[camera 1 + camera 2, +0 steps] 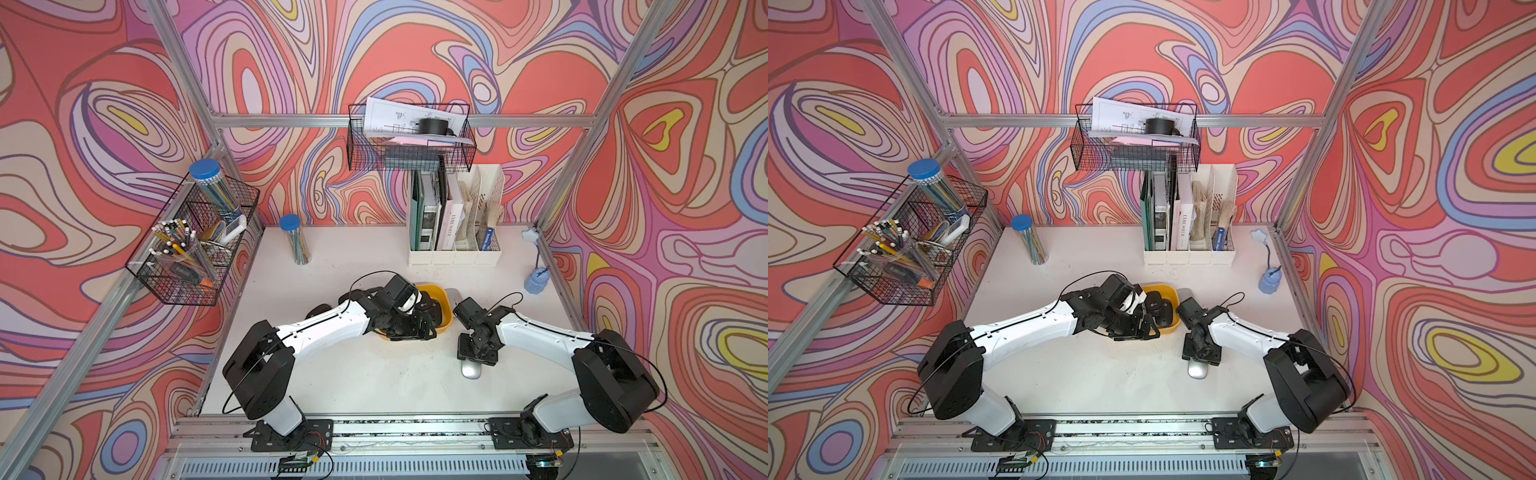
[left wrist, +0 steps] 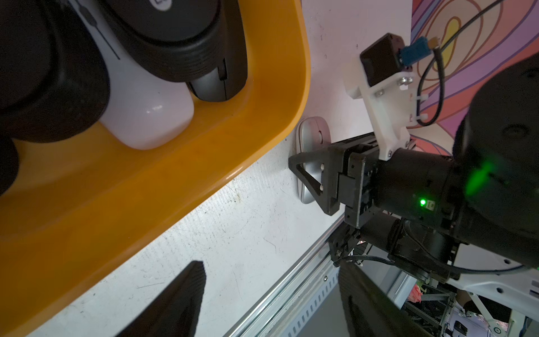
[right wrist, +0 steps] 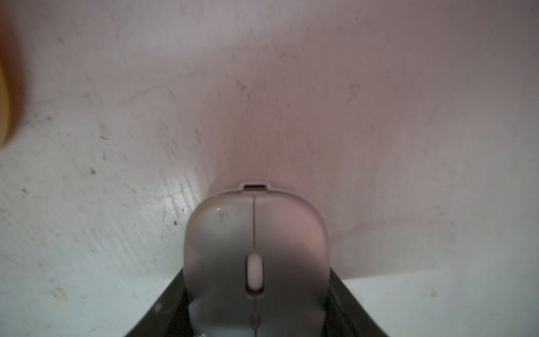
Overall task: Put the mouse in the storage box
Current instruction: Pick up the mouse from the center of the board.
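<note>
Glossy yellow-orange plastic storage box (image 2: 204,163), smooth silvery mouse (image 3: 253,233), scuffed matt white table (image 2: 233,233), ribbed metal rail (image 2: 291,280)

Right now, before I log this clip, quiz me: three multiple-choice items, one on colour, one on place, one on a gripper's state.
1. The storage box is: A blue; B yellow-orange; C green.
2. The silver mouse lies: A inside the box; B in a wire basket; C on the table.
3. The right gripper is: A closed on the silver mouse; B wide open; C shut on nothing.
Answers: B, its rim shows yellow-orange; C, it rests on the table outside the box; A, both fingers clamp the mouse's sides in the right wrist view.
</note>
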You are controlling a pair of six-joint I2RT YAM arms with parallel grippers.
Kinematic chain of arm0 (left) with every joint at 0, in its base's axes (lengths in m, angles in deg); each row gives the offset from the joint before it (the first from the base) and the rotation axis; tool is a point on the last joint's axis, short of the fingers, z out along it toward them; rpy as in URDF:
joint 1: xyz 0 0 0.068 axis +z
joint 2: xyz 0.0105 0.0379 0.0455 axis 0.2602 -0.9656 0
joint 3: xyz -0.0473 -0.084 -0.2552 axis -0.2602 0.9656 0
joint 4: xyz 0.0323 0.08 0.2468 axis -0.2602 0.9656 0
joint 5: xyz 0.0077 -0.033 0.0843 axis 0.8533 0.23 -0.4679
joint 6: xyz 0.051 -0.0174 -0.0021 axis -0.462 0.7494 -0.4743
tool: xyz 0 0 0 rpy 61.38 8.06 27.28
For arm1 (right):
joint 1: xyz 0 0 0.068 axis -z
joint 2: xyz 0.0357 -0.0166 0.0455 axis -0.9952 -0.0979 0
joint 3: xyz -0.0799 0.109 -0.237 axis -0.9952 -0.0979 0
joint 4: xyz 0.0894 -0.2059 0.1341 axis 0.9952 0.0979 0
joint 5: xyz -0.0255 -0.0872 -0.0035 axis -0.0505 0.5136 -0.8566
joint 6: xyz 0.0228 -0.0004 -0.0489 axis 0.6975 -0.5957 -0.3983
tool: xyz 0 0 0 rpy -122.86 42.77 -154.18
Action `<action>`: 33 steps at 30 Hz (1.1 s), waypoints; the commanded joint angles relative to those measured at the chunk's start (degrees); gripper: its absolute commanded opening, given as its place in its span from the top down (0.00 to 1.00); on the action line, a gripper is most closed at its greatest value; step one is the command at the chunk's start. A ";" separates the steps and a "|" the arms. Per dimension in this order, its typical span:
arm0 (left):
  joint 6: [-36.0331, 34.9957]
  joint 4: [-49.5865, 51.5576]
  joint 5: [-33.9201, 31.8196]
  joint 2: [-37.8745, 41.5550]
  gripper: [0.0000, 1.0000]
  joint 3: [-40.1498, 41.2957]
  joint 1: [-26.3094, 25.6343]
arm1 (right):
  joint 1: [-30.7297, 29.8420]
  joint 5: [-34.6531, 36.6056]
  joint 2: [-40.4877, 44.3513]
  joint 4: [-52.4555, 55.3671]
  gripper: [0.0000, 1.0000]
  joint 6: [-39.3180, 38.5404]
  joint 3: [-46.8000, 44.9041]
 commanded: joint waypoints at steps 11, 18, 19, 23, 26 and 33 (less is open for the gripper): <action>-1.21 3.34 -2.77 0.66 0.22 -3.19 -0.30 | -0.02 2.43 8.70 2.26 0.50 -0.95 2.49; -1.32 4.92 -7.39 4.62 0.22 -2.71 1.50 | -0.60 4.13 11.51 5.53 0.50 -2.76 8.53; -1.23 4.94 -7.41 5.11 0.22 -2.45 1.98 | -0.84 4.43 11.65 5.22 0.50 -2.97 8.85; -0.02 4.49 -6.74 7.67 0.22 0.17 5.85 | -2.07 4.83 10.28 4.49 0.50 -3.93 12.13; 0.85 2.65 -4.80 9.86 0.22 2.91 9.81 | -3.98 4.90 8.11 2.58 0.50 -4.42 14.34; 1.24 2.74 -3.51 12.38 0.22 6.51 16.03 | -9.88 6.23 -1.19 0.88 0.50 -6.31 24.14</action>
